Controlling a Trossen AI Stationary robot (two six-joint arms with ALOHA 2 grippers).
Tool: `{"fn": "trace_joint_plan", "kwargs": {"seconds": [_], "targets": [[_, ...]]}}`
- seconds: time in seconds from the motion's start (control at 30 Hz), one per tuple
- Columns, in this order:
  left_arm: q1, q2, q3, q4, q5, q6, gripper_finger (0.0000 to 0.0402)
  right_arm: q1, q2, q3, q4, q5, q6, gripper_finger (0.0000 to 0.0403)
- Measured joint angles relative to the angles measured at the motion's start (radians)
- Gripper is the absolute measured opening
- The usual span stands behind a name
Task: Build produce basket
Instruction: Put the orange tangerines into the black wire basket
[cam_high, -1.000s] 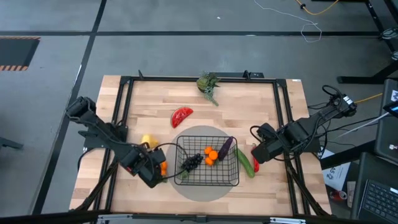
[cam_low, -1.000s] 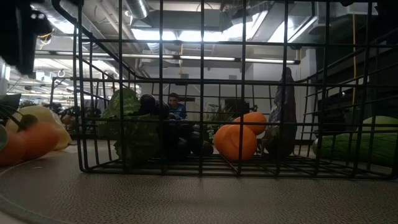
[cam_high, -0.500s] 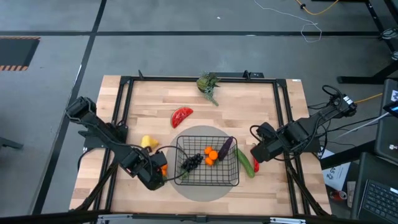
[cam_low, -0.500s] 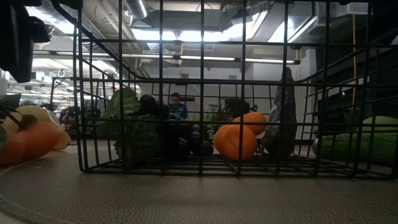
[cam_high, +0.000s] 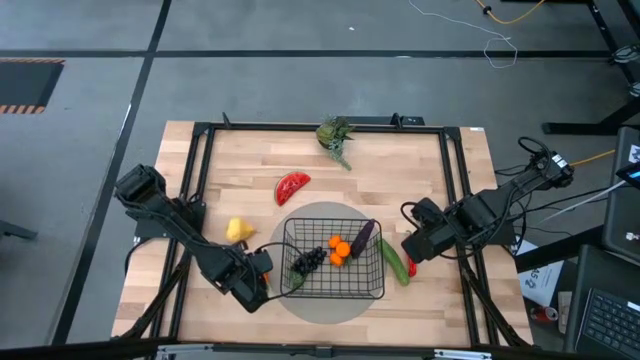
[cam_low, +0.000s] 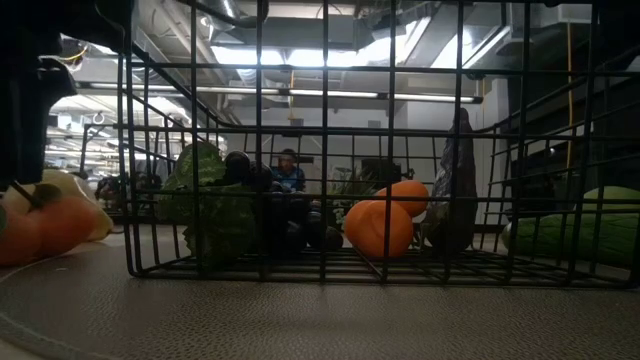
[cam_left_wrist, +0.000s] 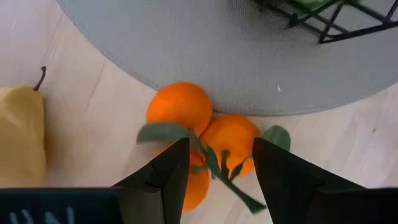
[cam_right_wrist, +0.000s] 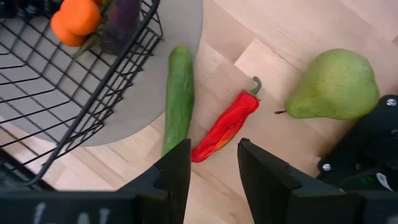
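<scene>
From above, the left claw (cam_high: 262, 280) has dropped toward the tabletop (cam_high: 400, 160) by the basket (cam_high: 333, 258) front-left corner, now covering the oranges. Low down, the oranges (cam_low: 40, 225) appear unlifted, though dim. The left wrist shows parted fingers straddling the cluster, leafy stem pointing back between them, apparently nothing gripped. The right claw (cam_right_wrist: 210, 163) hovers part-open, empty, over the chili (cam_right_wrist: 225, 126), which lies at an angle to the cucumber (cam_right_wrist: 178, 96).

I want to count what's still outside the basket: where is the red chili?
In the right wrist view the red chili lies on the bare wood right of the basket, between the green cucumber and the green pear.
</scene>
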Motion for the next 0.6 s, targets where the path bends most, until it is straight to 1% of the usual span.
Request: {"fn": "trace_joint_plan", "kwargs": {"seconds": [0.33,0.43,0.6], "targets": [[-0.006,0.002,0.0,-0.001,0.008,-0.003,0.0171,0.0,0.0,0.0,0.015,-0.001,0.0,0.0134],[-0.006,0.016,0.0,-0.003,0.01,-0.004,0.0171,0.0,0.0,0.0,0.017,-0.001,0.0,0.0134],[-0.009,0.06,0.001,0.001,0.048,-0.016,0.0171,0.0,0.0,0.0,0.026,-0.004,-0.001,0.0134]]}}
